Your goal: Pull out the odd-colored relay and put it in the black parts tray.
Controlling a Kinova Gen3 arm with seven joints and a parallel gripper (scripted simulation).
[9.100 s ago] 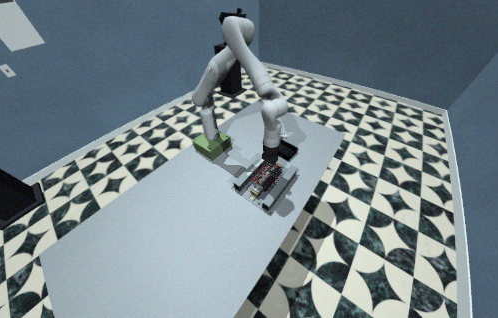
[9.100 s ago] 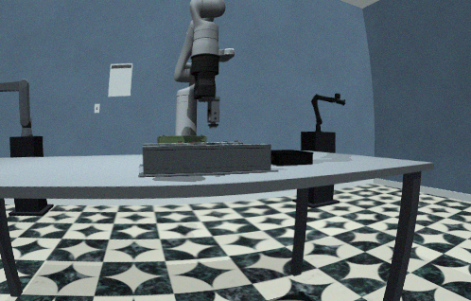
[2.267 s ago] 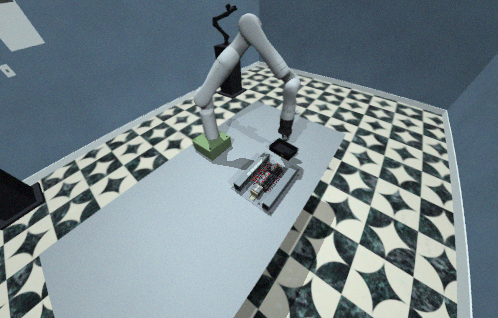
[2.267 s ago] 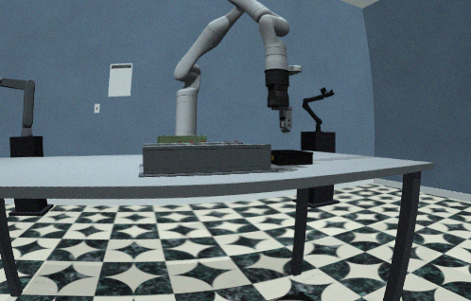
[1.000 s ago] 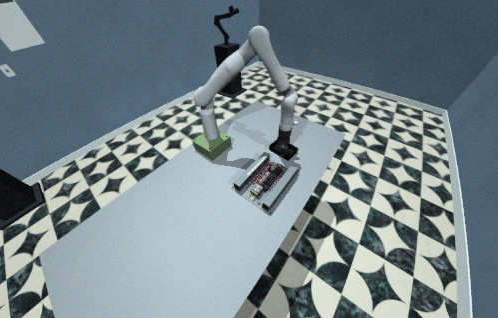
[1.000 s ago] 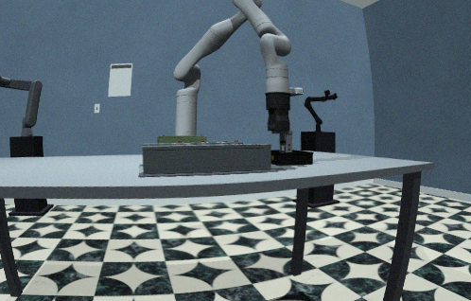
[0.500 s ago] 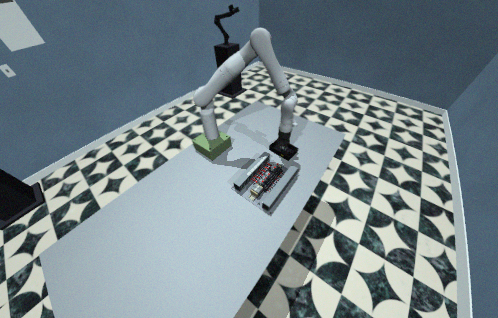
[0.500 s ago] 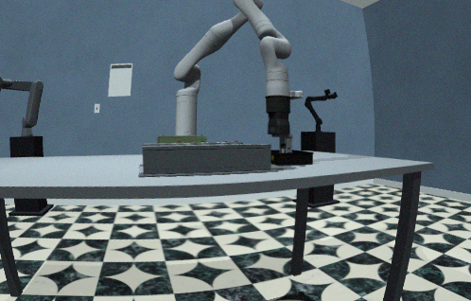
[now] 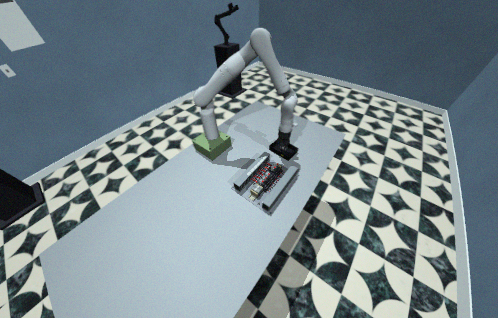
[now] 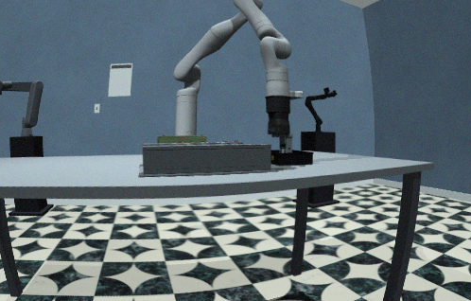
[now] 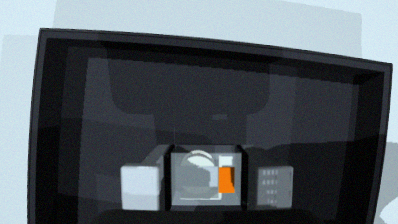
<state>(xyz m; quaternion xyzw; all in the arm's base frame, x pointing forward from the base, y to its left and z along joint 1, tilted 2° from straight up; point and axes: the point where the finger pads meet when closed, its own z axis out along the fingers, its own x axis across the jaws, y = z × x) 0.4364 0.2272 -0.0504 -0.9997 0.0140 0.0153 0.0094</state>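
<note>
Wrist view shows the gripper (image 11: 206, 180) clamped about halfway open on one relay (image 11: 200, 176) with an orange button (image 11: 227, 180), held just above the floor of the single black parts tray (image 11: 50, 115). The tray's lower edge is cut off. From the top, one relay panel (image 9: 289, 176) lies flat on the table (image 9: 157, 240) beside the tray; its remaining relays are too small to count.

Relay panel (image 9: 266, 180) on table (image 9: 157, 235), beside tray (image 9: 285, 149).
</note>
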